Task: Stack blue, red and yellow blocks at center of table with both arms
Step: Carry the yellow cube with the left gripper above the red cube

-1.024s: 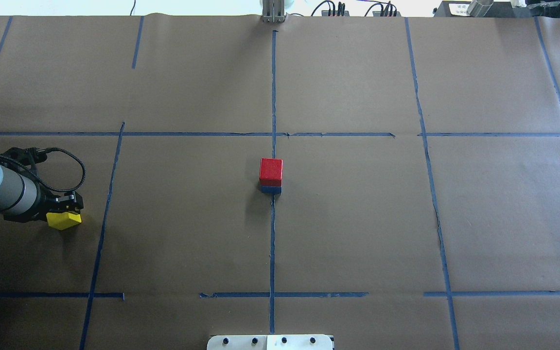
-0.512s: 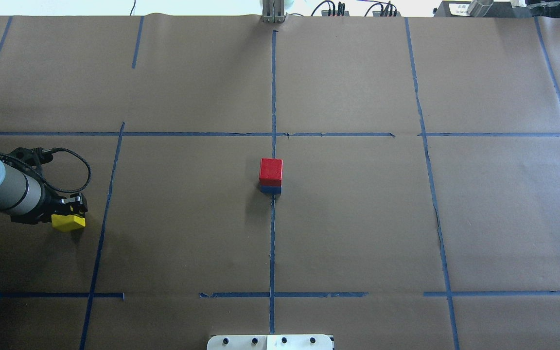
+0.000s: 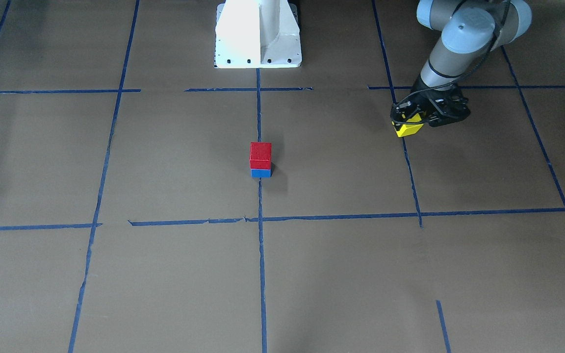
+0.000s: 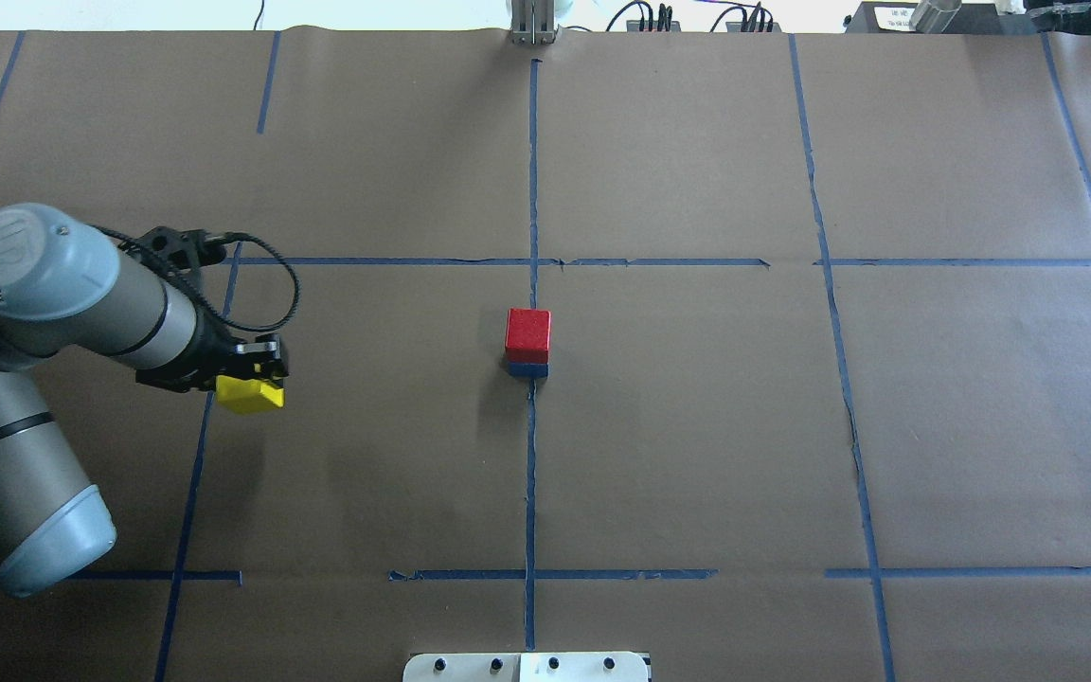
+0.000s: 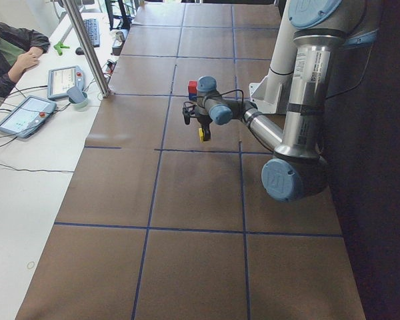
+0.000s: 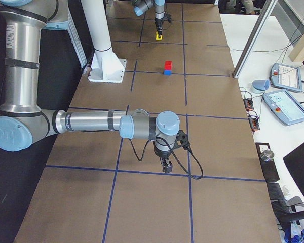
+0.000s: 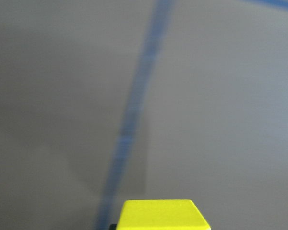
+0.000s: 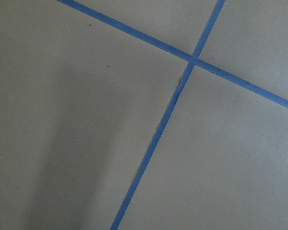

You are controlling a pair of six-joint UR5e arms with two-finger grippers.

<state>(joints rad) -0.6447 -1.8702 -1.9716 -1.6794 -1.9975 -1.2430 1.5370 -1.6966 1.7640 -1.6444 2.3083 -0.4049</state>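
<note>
A red block (image 4: 527, 332) sits on a blue block (image 4: 527, 369) at the table's centre, also seen in the front view (image 3: 260, 154). My left gripper (image 4: 254, 377) is shut on a yellow block (image 4: 249, 395) and holds it above the table, well left of the stack. The yellow block shows in the front view (image 3: 408, 129) and at the bottom of the left wrist view (image 7: 161, 214). My right gripper (image 6: 165, 164) shows only in the exterior right view, high over bare paper far from the stack. I cannot tell whether it is open or shut.
Brown paper with blue tape lines (image 4: 531, 474) covers the table. The white robot base (image 3: 258, 34) stands at the near edge. Beyond the far edge are a metal post (image 5: 87, 47), tablets (image 5: 25, 115) and a seated operator (image 5: 7, 53).
My left arm has swung right toward the centre with the yellow block in its grip, crossing the left tape line. The red and blue stack has not moved.
</note>
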